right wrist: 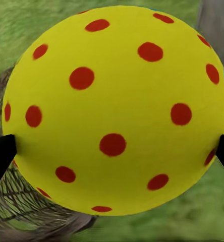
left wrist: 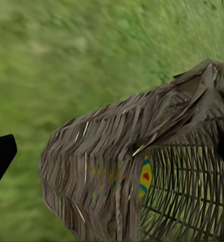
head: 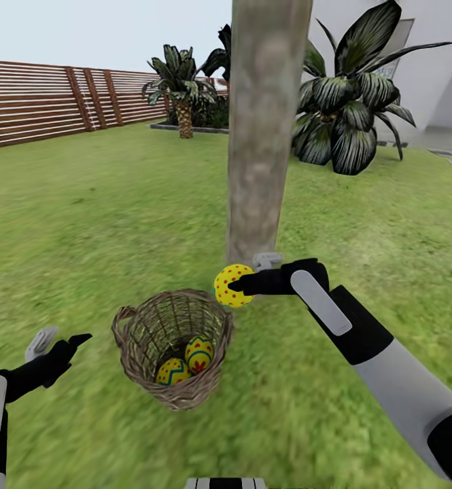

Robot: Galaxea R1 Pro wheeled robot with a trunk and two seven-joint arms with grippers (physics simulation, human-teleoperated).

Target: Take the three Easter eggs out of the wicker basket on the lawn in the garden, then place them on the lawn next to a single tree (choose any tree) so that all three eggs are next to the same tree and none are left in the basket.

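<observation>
Right hand pinches a dotted Easter egg beside the tree trunk; left hand is spread near the wicker basket.

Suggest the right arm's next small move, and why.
Probably lower the right claw to the grass at the foot of the tree trunk and release. It holds a red-dotted egg above the lawn beside the trunk; two eggs remain in the wicker basket.

Both arms wear white-grey shells over black joints — each pincer black right to its tips.
</observation>
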